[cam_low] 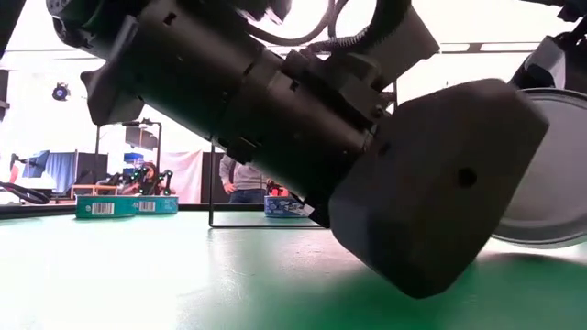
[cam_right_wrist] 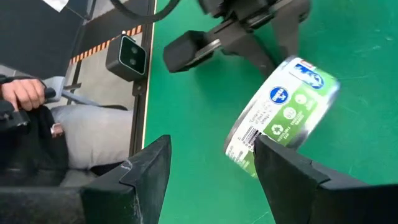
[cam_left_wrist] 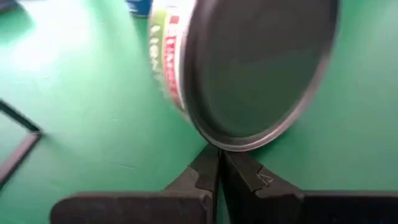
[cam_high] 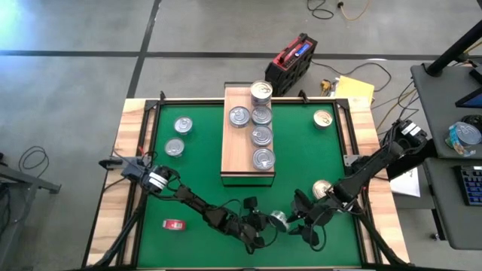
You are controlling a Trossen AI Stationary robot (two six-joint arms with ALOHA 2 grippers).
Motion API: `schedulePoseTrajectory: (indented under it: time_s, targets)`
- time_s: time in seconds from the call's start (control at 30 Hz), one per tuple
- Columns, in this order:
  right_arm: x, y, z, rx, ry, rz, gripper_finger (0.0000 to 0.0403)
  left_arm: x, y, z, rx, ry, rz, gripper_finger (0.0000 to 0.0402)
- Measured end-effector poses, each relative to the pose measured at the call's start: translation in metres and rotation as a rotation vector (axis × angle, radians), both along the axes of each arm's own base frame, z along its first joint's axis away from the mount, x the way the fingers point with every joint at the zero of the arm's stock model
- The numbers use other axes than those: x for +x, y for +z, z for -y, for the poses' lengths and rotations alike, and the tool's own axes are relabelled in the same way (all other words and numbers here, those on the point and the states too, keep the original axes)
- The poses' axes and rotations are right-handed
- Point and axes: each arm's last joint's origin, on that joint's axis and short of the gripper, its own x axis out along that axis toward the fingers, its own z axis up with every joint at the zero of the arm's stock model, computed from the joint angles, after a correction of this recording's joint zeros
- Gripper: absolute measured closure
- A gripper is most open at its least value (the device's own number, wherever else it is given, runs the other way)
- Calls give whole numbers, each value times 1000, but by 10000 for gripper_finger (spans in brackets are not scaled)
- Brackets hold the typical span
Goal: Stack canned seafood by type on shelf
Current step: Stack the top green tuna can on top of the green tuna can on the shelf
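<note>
left gripper (cam_high: 269, 223): fingers pressed flat together, nothing between them. It's parked well off the near end of the shelf (cam_high: 233, 154), tips right up against the tilted can (cam_left_wrist: 249, 68). From my left wrist cam it looks like the closed tips are touching the can's rim from below, though I can't swear there's contact.

right gripper (cam_right_wrist: 208, 180): fingers spread, nothing clamped. It sits on the other side of that same can (cam_right_wrist: 280, 112), also off the shelf's near end. One finger is just beside the can's label; I can't tell if it actually touches.

tilted can: up on its edge on the green mat (cam_high: 196, 177), between the two grippers, not lying flat.

shelf: five silver-lid cans (cam_high: 260, 115) on it, running along its length, with one sitting beside the row.

other cans: two silver ones (cam_high: 178, 136) on the mat to the shelf's left, a gold-lid one (cam_high: 323, 118) to its right, another gold one (cam_high: 322, 189) near the right arm.

what could go wrong: I reckon the can rolls away or flops over if I nudge it with the closed tips. If I close the right side while it's this tilted, the fingers may catch the rim and squirt it out.

red thing (cam_high: 174, 223): off near the left arm, not my problem.
</note>
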Motion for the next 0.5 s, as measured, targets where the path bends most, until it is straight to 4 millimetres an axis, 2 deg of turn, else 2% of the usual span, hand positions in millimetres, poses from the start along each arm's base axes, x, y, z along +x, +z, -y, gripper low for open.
schedulePoseTrajectory:
  time_s: [0.5]
  targets:
    - [1, -1, 2, -54, -24, 26, 184, -2, -1, -5, 24, 84, -17, 402]
